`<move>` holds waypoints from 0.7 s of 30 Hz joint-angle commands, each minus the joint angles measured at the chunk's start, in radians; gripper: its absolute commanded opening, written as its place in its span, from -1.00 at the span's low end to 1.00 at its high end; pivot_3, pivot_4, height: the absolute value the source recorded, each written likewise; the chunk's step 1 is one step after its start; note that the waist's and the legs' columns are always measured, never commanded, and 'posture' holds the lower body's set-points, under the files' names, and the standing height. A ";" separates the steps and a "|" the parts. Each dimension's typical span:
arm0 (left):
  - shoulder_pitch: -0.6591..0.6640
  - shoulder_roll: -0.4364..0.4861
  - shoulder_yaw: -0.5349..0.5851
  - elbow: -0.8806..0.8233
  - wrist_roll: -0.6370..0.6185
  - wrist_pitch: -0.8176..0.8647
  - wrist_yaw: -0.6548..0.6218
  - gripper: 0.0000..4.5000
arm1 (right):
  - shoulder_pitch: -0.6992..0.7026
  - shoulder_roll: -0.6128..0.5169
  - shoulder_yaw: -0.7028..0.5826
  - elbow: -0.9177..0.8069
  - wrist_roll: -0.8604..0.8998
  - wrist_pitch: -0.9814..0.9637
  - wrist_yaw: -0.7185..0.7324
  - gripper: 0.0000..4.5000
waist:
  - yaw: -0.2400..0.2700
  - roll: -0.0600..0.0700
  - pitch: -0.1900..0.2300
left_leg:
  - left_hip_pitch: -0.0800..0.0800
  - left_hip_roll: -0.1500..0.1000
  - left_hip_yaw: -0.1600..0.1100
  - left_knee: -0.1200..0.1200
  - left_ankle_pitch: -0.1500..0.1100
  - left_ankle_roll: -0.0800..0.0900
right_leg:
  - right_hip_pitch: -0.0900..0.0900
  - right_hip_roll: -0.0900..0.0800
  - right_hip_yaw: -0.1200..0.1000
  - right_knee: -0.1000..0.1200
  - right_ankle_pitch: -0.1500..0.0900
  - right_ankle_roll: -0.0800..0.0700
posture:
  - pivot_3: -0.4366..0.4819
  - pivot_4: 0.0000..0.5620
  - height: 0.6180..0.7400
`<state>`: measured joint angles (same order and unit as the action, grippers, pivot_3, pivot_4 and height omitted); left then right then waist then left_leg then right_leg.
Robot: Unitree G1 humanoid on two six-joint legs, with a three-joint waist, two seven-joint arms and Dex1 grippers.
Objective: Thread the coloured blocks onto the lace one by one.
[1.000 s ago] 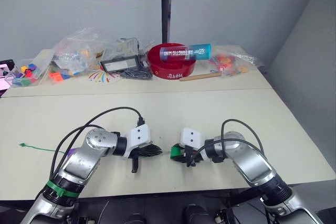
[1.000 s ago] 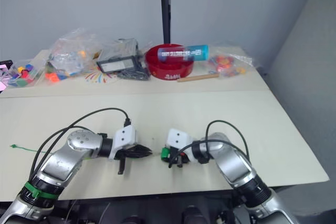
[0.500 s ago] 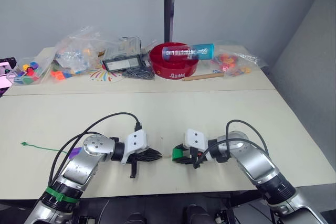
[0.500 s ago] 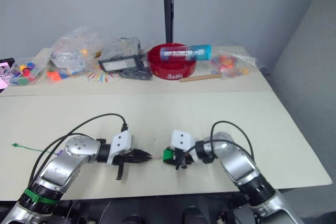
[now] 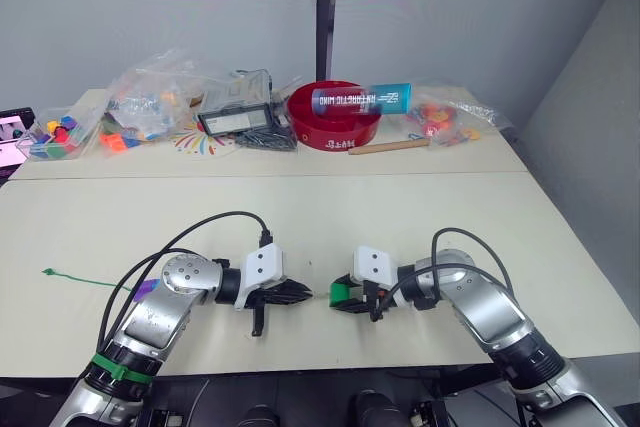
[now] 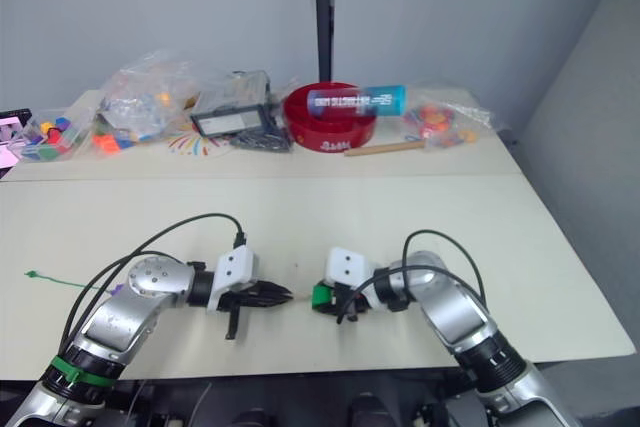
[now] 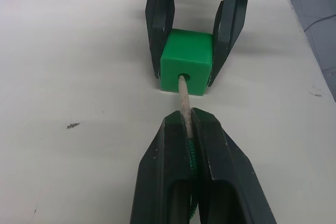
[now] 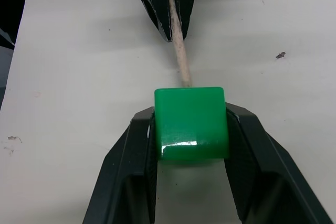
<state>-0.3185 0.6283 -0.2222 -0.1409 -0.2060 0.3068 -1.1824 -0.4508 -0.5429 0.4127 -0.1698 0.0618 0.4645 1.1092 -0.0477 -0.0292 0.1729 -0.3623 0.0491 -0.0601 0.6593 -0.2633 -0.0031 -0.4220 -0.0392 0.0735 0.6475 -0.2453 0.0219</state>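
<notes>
Lace [image 7: 183, 95] tip, pinched by left hand [image 7: 185, 121], enters right hand's [image 8: 190, 129] gripped green block [image 8: 191, 123].

**Even, soft room light, little glare**

The light falls from above, bright and diffuse, so the pale table [image 5: 420, 197] reads evenly with no hot patches. Shadows are short and faint, sitting close under the arms and cables. In the right wrist view the green block [image 8: 191, 121] carries a small white glint on its near face (the one real highlight), and a soft shadow lies under the left tool [image 8: 169, 1]. The close wrist views look crisp; the far clutter is softer.
</notes>
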 commanded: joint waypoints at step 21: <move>-0.116 -0.087 -0.105 -0.041 0.008 0.083 0.037 -1.00 | -0.033 0.064 0.080 -0.036 -0.015 0.123 -0.027 -0.47 | 0.003 0.000 0.000 | 0.000 0.000 0.000 0.001 0.000 0.000 | 0.001 0.000 0.000 0.000 0.000 0.000 | -0.05 -0.47 0.85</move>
<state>-0.3969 0.5986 -0.2881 -0.1491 -0.1786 0.4063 -1.1546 -0.4839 -0.5207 0.4238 -0.2011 0.0491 0.5805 1.0982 -0.0447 -0.0292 0.1728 -0.3619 0.0488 -0.0603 0.6601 -0.2632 -0.0032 -0.4210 -0.0392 0.0734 0.6478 -0.2448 0.0223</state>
